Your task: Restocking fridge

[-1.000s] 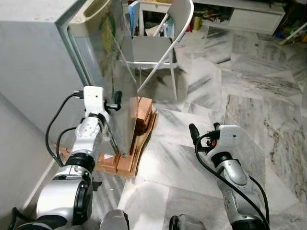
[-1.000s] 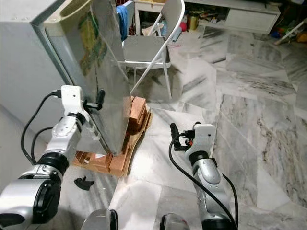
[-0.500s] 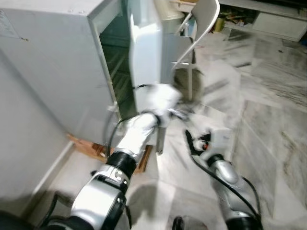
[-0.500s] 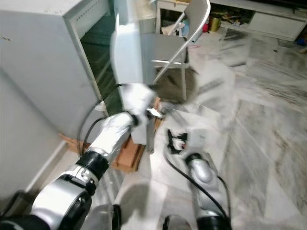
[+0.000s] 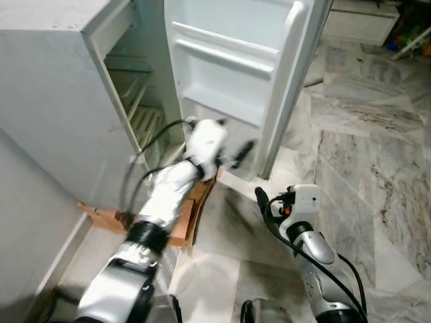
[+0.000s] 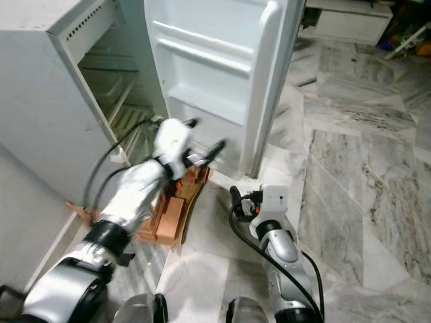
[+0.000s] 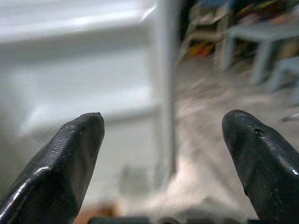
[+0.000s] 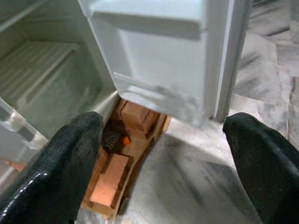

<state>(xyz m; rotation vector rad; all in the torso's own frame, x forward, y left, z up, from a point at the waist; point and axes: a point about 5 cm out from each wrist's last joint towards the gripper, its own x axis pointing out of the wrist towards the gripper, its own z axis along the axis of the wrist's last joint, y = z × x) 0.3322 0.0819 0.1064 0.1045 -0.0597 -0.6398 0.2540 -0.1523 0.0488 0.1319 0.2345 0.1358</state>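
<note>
Left tool [image 5: 244, 149] before fridge door [image 5: 236, 74]

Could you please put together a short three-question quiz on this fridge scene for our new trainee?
1. True or false: the fridge door stands wide open, its inner shelves facing the camera.
2. Which gripper is raised near the door's lower edge? A) the left gripper B) the right gripper C) both
3. Fill in: the fridge stands on reddish ____ laid over a wooden pallet.

Key
1. True; the door shelves look bare.
2. A; the left gripper is out by the door's bottom with its fingers apart, while the right gripper hangs low over the marble floor, also open.
3. bricks.
</note>
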